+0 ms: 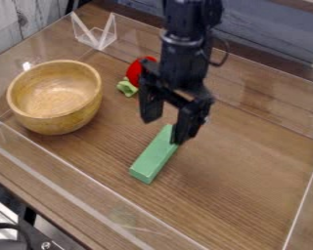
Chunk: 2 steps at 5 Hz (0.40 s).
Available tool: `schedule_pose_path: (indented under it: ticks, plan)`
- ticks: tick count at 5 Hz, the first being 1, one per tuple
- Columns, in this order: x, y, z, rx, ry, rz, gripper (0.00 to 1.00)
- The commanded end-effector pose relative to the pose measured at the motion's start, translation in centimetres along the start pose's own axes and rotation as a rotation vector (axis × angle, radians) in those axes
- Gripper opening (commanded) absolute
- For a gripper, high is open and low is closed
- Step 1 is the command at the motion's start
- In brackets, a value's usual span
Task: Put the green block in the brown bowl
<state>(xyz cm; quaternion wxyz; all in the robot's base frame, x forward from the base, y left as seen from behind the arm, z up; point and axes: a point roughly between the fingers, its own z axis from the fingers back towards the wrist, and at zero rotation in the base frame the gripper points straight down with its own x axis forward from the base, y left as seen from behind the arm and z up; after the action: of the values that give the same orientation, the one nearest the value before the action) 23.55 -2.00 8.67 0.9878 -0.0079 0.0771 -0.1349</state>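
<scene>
gripper (168, 120) jaws spread wide, holding nothing | green block (156, 158) on table just below fingertips

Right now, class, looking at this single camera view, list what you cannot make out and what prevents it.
- Green block: upper end hidden behind the open gripper; contact cannot be told.
- Red strawberry toy: partly covered by the arm.
- Brown bowl: near inner wall hidden by its own rim.
- Arm's upper part: cut off by the top edge.
</scene>
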Motion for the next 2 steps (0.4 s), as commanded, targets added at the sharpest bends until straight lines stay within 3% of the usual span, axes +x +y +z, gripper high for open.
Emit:
schedule_pose_path:
  ticks: [1,2]
  plan:
    - [-0.5,1.1,-0.1,0.017,-0.056,-0.039,1.0]
    - [-1.1,2.1,-1.2,0.018,-0.069,-0.054,1.0]
